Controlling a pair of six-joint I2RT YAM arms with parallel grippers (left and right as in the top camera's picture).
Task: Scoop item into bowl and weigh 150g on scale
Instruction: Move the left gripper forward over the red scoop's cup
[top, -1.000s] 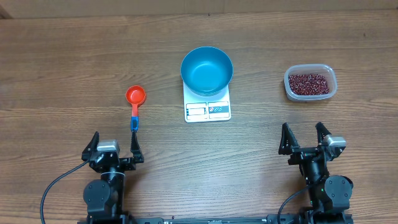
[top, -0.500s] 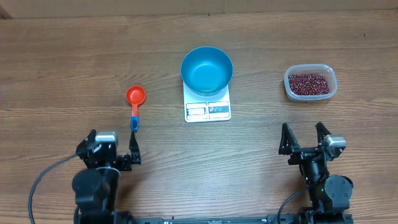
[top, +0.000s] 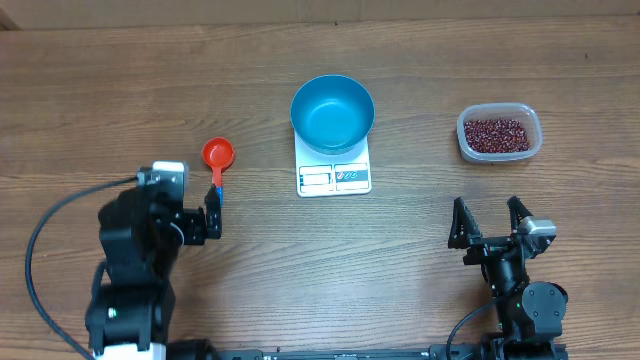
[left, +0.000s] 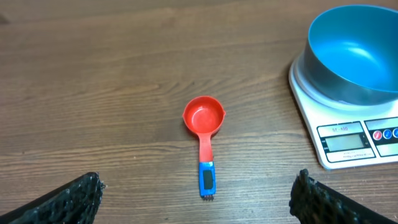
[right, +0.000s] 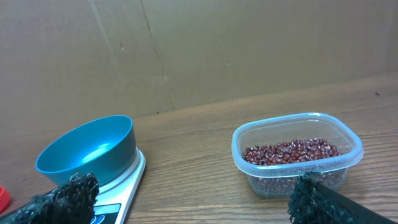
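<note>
The beans fill the bottom of a clear plastic tub that stands toward the far right of the tabletop. None are in the blue bowl, which sits empty on the far part of the white scale at the middle of the tabletop, with the scale's display strip turned toward the near edge. Left of the scale and apart from it lies an orange-red scoop, its cup toward the far edge and its blue-tipped handle toward the near edge. The left claw is released, its fingers spread wide in the air well above the tabletop and grasping nothing. The right claw, near the right end of the near edge, is also released and empty, well apart from the tub.
</note>
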